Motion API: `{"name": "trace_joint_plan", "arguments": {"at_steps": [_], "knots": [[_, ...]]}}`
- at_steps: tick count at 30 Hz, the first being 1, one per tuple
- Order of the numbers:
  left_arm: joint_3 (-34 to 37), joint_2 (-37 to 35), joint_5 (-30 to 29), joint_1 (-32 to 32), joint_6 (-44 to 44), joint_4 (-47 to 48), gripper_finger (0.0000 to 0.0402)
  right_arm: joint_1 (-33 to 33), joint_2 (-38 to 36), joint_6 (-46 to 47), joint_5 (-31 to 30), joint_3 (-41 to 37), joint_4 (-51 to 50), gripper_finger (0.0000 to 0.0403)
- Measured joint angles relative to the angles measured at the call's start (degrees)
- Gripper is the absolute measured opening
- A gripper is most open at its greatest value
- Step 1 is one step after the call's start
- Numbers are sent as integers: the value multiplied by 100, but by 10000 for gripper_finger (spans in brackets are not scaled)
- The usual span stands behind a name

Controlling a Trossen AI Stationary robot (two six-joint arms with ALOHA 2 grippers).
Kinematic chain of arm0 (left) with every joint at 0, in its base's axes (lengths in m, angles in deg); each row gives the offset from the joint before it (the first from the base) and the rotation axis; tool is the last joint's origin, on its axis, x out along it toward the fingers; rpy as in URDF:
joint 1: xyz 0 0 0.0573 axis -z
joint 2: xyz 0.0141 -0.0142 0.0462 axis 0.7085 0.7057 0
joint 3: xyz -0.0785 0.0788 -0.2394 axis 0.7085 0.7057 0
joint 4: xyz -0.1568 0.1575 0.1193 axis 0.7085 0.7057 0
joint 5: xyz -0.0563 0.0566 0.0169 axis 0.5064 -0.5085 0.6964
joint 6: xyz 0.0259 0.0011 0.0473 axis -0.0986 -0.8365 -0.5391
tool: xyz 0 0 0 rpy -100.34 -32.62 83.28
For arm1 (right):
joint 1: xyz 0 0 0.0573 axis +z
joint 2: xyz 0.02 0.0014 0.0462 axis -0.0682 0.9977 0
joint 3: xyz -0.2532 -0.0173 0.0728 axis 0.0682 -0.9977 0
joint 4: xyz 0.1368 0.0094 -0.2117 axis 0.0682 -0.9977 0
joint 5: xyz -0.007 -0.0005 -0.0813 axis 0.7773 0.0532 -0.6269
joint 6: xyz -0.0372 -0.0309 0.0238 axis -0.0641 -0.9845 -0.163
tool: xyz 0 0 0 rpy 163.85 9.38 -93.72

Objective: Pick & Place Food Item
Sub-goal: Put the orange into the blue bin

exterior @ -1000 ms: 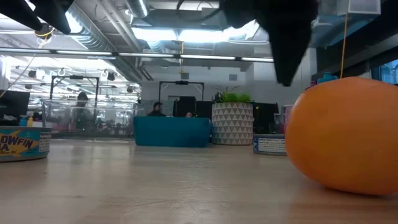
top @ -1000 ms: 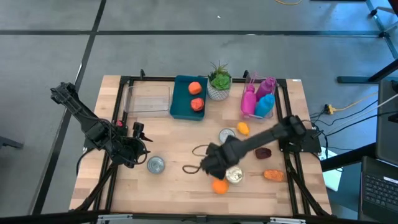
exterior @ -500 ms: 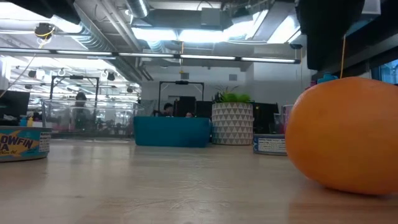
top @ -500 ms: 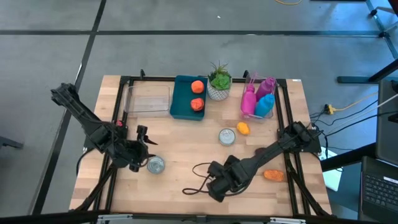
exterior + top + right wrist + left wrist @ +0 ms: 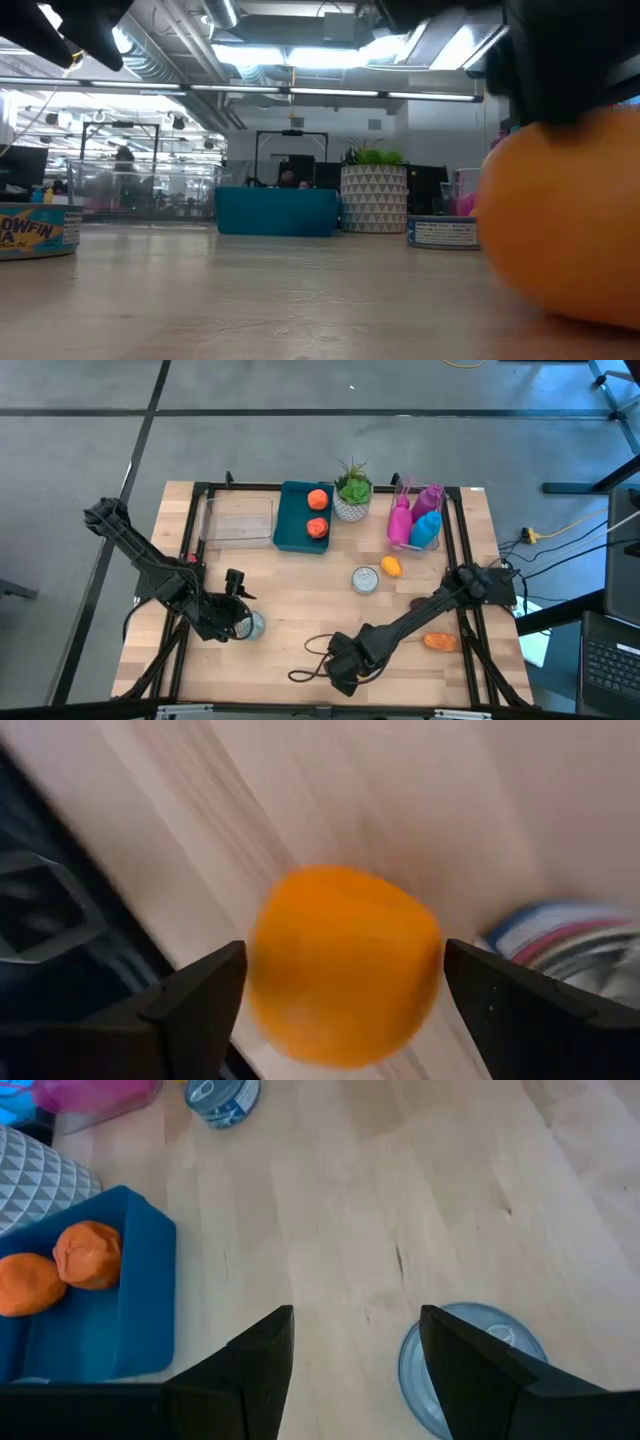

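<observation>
My wooden table (image 5: 290, 595), my right gripper (image 5: 340, 982) spread wide around the orange (image 5: 343, 963) at the near edge, not closed on it, my left gripper (image 5: 355, 1360) half open above a tin can (image 5: 470, 1370)

Round, smooth orange (image 5: 345, 965) resting on the wooden tabletop at its near edge, just beside a tin can (image 5: 560, 935)

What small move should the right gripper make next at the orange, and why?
Probably lower a little more and then close. In the right wrist view the right gripper stands open with a finger on either side of the orange, which rests on the wooden table; neither finger appears to touch it yet.
</observation>
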Motion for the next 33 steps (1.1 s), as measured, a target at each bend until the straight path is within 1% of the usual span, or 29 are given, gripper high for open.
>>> {"name": "trace_joint_plan", "arguments": {"at_steps": [5,7,10,14,18,23,26,28,33], "knots": [[0,15,5,2,-2,-19,207,-43,226,-212,378,31,37,337],[0,12,2,4,-2,-24,207,-65,232,-341,354,29,41,337],[0,15,0,4,-76,-52,207,-93,119,-562,121,8,67,335],[0,15,-172,4,-344,-282,207,-226,-118,-1100,-611,52,-43,328],[0,15,-506,-25,-514,-483,207,-411,-484,-1650,-1438,174,-8,324],[0,15,-1117,-181,-464,-630,207,-626,-851,-2547,-2775,379,8,323],[0,-8,-1189,-314,-478,-922,207,-771,-1027,-3170,-3486,528,222,323],[0,-10,-1176,-422,-654,-1290,207,-846,-1139,-3632,-3728,554,523,323],[0,-10,-951,-789,-1172,-2177,207,-1052,-1376,-4672,-3819,593,1373,323]]}}
